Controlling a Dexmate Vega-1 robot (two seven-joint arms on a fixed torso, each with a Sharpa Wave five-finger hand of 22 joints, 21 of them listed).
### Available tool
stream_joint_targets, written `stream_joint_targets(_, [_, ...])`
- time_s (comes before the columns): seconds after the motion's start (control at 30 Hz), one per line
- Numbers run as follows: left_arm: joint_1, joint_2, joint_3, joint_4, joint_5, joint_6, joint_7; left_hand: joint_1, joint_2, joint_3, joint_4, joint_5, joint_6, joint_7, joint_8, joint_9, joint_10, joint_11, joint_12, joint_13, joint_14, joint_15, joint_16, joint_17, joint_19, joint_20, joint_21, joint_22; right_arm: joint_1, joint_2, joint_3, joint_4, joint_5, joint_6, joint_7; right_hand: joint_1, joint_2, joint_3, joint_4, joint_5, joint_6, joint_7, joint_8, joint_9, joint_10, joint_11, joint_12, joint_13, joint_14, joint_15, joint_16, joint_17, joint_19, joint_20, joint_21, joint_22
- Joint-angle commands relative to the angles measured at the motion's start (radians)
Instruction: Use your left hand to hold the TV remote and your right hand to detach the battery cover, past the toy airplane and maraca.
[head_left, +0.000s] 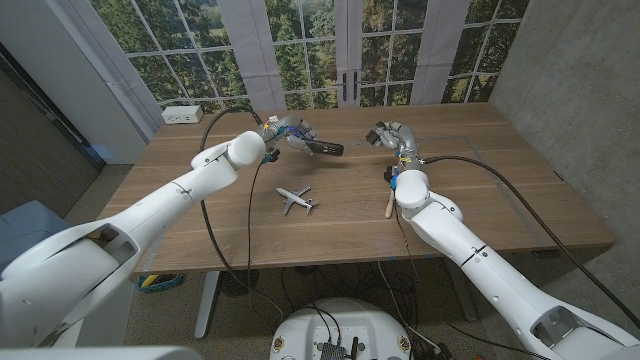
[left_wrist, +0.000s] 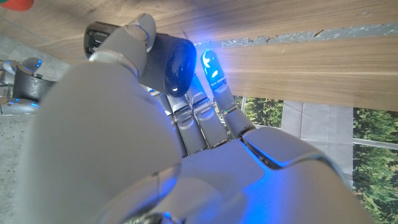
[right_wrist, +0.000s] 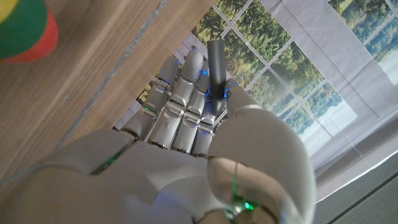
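Windows with green trees stand behind the wooden counter (head_left: 480, 190), and I'm running both arms from afar. My left hand (head_left: 290, 132) is lifted over the counter's far side and grips the dark remote (head_left: 322, 147), which sticks out of it toward the counter's middle; in the left wrist view the fingers (left_wrist: 205, 118) wrap the remote's rounded end. My right hand (head_left: 392, 134) hovers near the far edge, close to the left one, and pinches a thin grey battery cover (right_wrist: 217, 65) that stands up from its curled fingers (right_wrist: 180, 106). Nearer me, the toy airplane (head_left: 295, 199) lies around the counter's middle. A wooden-handled maraca (head_left: 391, 190) lies beside my right forearm.
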Motion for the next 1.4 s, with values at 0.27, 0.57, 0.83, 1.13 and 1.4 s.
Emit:
stream_joint_targets(0.27, [0.006, 0.035, 0.019, -0.053, 0.018, 0.102, -0.043, 0.087, 0.085, 0.058, 0.054, -0.006, 0.008, -0.002, -0.003, 0.000, 0.033, -0.039, -0.005, 0.004, 0.071, -0.105, -0.004, 0.007, -0.010, -0.128, 0.009, 0.001, 0.126, -0.059, -0.092, -0.005, 0.027, -0.342, 0.128, -0.011, 0.008, 0.116, 0.083, 0.004, 0.006, 0.006, -0.018, -0.012, 0.013, -0.003, -0.012, -0.014, -0.006, -0.050, -0.010, -0.009, -0.010, -0.051, 0.020, -0.004])
stream_joint_targets(0.57, [-0.014, 0.042, 0.045, -0.058, 0.041, 0.164, -0.083, 0.088, 0.085, 0.059, 0.055, -0.013, 0.004, -0.001, -0.007, 0.002, 0.032, -0.040, -0.006, 0.003, 0.068, -0.105, -0.009, 0.009, -0.011, -0.126, 0.013, 0.001, 0.165, -0.061, -0.125, 0.022, 0.040, -0.388, 0.154, -0.014, 0.010, 0.118, 0.078, 0.004, 0.009, 0.007, -0.026, -0.019, 0.011, -0.006, -0.014, -0.013, -0.007, -0.050, -0.012, -0.011, -0.015, -0.051, 0.028, -0.006])
stream_joint_targets(0.83, [-0.039, 0.045, 0.084, -0.075, 0.098, 0.229, -0.110, 0.086, 0.087, 0.060, 0.057, -0.019, -0.006, 0.001, -0.014, 0.003, 0.026, -0.040, -0.010, 0.000, 0.063, -0.106, -0.015, 0.008, -0.016, -0.126, 0.014, 0.000, 0.191, -0.053, -0.150, 0.051, 0.043, -0.415, 0.159, -0.015, 0.008, 0.116, 0.071, 0.003, 0.014, 0.009, -0.031, -0.025, 0.015, -0.001, -0.018, -0.020, -0.005, -0.052, -0.015, -0.019, -0.014, -0.049, 0.036, -0.007])
stream_joint_targets(1.13, [-0.050, 0.046, 0.112, -0.088, 0.151, 0.266, -0.119, 0.084, 0.092, 0.060, 0.058, -0.032, -0.018, -0.004, -0.024, 0.001, 0.011, -0.042, -0.017, -0.006, 0.053, -0.106, -0.028, 0.001, -0.025, -0.127, 0.016, 0.000, 0.219, -0.043, -0.179, 0.077, 0.032, -0.447, 0.156, -0.014, 0.003, 0.110, 0.054, 0.001, 0.024, 0.014, -0.041, -0.039, 0.020, 0.002, -0.027, -0.033, -0.003, -0.049, -0.016, -0.028, -0.017, -0.047, 0.048, -0.009])
stream_joint_targets(1.4, [-0.072, 0.045, 0.155, -0.104, 0.230, 0.327, -0.152, 0.086, 0.095, 0.057, 0.056, -0.056, -0.030, 0.002, -0.041, -0.006, -0.018, -0.049, -0.027, -0.019, 0.036, -0.108, -0.059, -0.025, -0.036, -0.127, 0.021, 0.001, 0.231, -0.029, -0.200, 0.092, 0.011, -0.484, 0.129, -0.010, -0.003, 0.098, 0.033, 0.005, 0.029, 0.017, -0.054, -0.053, 0.022, 0.011, -0.042, -0.056, -0.009, -0.046, -0.024, -0.049, -0.009, -0.027, 0.062, -0.011])
